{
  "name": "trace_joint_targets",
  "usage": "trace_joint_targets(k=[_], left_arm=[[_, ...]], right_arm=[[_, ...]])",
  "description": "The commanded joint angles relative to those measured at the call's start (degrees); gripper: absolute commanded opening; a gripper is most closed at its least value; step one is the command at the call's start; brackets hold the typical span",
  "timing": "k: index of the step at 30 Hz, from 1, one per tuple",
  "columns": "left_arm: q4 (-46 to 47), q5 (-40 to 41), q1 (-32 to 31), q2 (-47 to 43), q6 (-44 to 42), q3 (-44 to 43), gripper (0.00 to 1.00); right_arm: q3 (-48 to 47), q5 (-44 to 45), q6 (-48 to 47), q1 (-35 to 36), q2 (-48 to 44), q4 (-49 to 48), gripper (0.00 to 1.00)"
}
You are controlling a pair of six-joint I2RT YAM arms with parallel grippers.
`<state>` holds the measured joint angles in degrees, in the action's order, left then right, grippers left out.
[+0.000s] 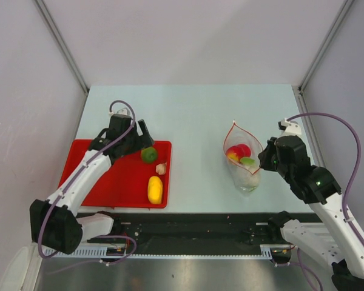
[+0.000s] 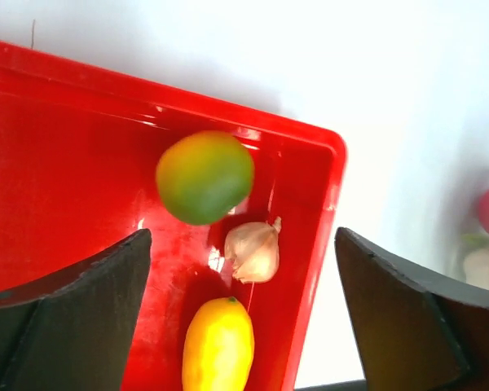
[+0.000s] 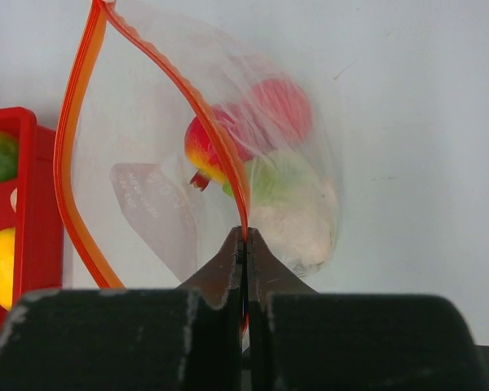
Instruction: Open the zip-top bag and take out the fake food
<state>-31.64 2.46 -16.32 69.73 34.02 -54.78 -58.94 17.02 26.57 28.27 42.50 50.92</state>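
Zip-top bag (image 1: 246, 179) upright, mouth open, right gripper (image 3: 244, 238) pinching rim, left gripper (image 2: 243, 244) spread

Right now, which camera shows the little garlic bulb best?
The left wrist view: the garlic bulb sits close and sharp on the red tray. The top view shows only a tiny pale speck; the right wrist view, at most a pale sliver.
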Motion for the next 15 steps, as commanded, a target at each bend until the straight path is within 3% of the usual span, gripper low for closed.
trace_joint_targets(k=[1, 3, 8, 12, 15], left_arm=[[-2.5, -0.6, -2.5, -3.2, 0.3, -3.4, 0.90], [1.2, -4.0, -4.2, -4.6, 0.3, -4.5, 0.79], [10.9, -14.0, -16.0, -3.2, 1.1, -10.9, 0.70], [20.6, -14.2, -25.6, 2.4, 2.2, -16.1, 0.38], [20.1, -13.4, -31.8, 10.5, -0.8, -23.1, 0.26]], right_arm=[[-2.3, -1.2, -1.6, -0.2, 0.0, -1.3, 0.00], [-2.3, -2.1, -2.0, -0.2, 0.0, -1.5, 0.00], [-2.2, -2.0, -1.9, -0.2, 1.0, -2.2, 0.00], [-2.1, -3.8, -0.3, -0.1, 1.2, -3.5, 0.00], [-2.0, -4.9, 0.9, -0.1, 1.4, -4.3, 0.00]])
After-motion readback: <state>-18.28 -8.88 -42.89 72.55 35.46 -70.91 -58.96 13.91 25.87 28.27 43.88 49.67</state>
